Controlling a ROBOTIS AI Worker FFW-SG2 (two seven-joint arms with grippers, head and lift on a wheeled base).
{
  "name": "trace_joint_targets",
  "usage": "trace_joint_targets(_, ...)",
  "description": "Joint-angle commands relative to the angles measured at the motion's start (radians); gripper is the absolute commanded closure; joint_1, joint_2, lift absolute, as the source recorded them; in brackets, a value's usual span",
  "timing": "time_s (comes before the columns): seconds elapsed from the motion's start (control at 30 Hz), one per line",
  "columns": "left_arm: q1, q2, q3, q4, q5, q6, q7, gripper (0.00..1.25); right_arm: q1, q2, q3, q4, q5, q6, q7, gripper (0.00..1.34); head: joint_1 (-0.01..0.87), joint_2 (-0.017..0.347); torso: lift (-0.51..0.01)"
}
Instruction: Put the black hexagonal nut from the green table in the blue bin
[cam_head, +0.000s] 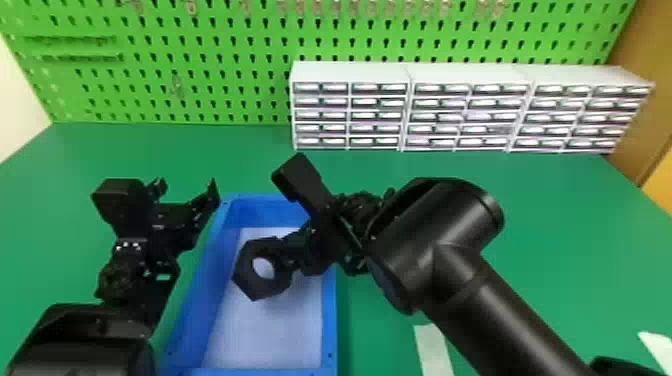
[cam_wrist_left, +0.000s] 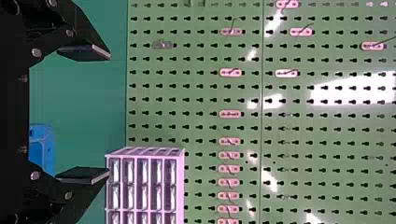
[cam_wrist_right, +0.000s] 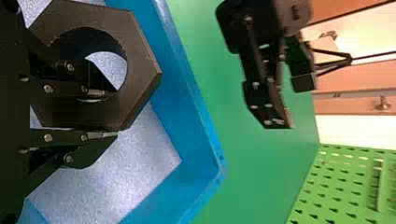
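Head view: nut (cam_head: 246, 272) over bin (cam_head: 329, 320) | right wrist: fingers (cam_head: 299, 241) astride nut's wall

Nut (cam_wrist_right: 141, 70) in right pincer (cam_head: 284, 257), seemingly above bin (cam_wrist_right: 180, 100)

Black hexagonal nut (cam_head: 248, 285), blue bin (cam_head: 329, 320), green table (cam_head: 550, 225), dark-dotted green pegboard (cam_head: 200, 47)

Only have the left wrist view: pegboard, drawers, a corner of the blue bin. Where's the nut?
Observer: The black hexagonal nut is in the right claw, over the blue bin.
Operator: How's it gripped?
Observer: One finger reaches into the nut's hole; the other finger is outside it.
Operator: What's under it?
Observer: A pale sheet on the bin's floor.
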Motion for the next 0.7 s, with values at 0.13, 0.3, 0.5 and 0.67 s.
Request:
trace_joint_targets(0.13,0.0,0.0,0.0,0.0,0.0,0.0,0.0,0.38,-0.005,0.008,0.014,0.094,-0.02,-0.05,0.0,1.06,0.686,0.052,-0.097)
trace_joint_targets(0.3,-0.002,0.0,0.0,0.002,0.002,0.0,0.0,0.38,-0.009,0.008,0.028,0.127,-0.035,-0.071,0.0,1.06,0.686,0.052,-0.097)
trace_joint_targets(0.5,-0.002,0.0,0.0,0.002,0.002,-0.001,0.0,0.38,-0.012,0.008,0.035,0.132,-0.04,-0.073,-0.001,1.06,0.686,0.052,-0.097)
trace_joint_targets(0.67,-0.002,0.0,0.0,0.002,0.002,0.0,0.0,0.38,-0.012,0.008,0.035,0.132,-0.04,-0.073,-0.001,1.06,0.686,0.052,-0.097)
